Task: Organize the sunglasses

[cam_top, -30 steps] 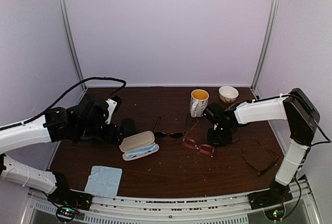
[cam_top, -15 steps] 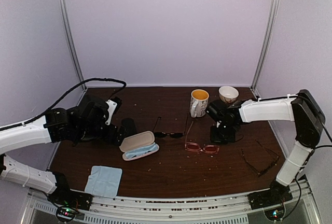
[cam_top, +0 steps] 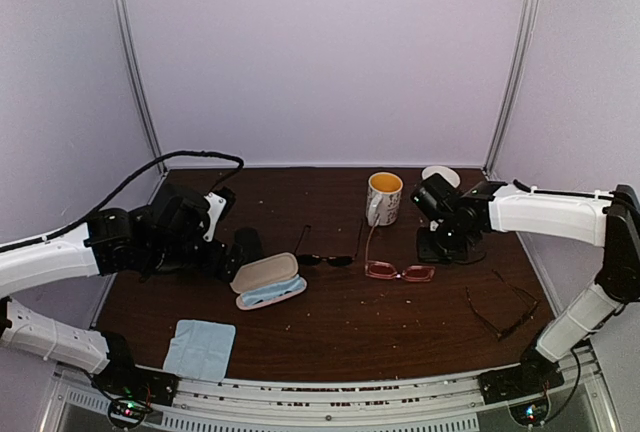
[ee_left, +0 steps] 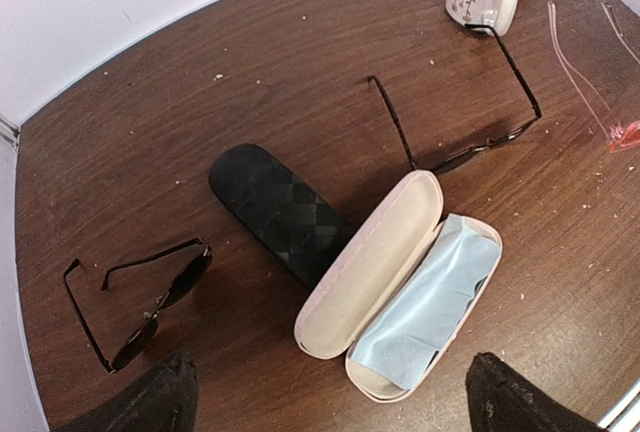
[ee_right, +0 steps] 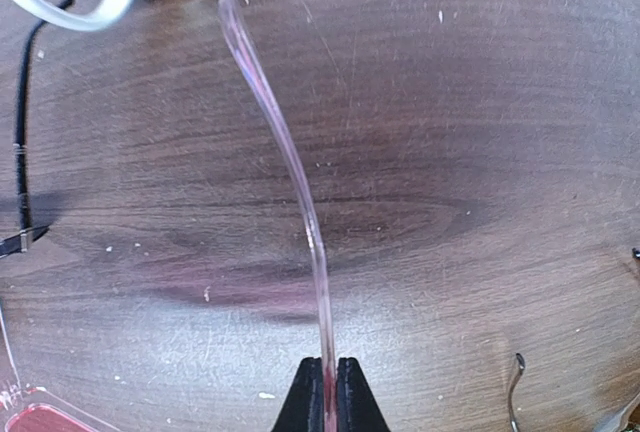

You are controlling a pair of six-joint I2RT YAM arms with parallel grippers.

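R fingers (ee_right: 353,404) were pinched shut on the hinge end of one temple of the pink sunglasses (cam_top: 400,272), low over the surface (cam_top: 330,327). That pair had a translucent pink-red frame w/ thin, curved, see-through temples. It was unfolded, w/ its front lifted off the surface just in front of the mug (cam_top: 383,197), right of centre.

L fingers (ee_left: 505,402) were spread wide w/ nothing btwn them, hovering above the open pink case (ee_left: 365,272). A light-blue cloth (ee_left: 430,297) lay in one half of it, and the black case (ee_left: 280,212) touched its left side.

A thin black pair (cam_top: 325,259) lay unfolded btwn the pink case and the pink sunglasses, one temple tip at the mug. A dark-lens black pair (ee_left: 150,302) lay unfolded left of the black case. Another thin black pair (cam_top: 500,307) lay unfolded near the right edge, well apart from the others.
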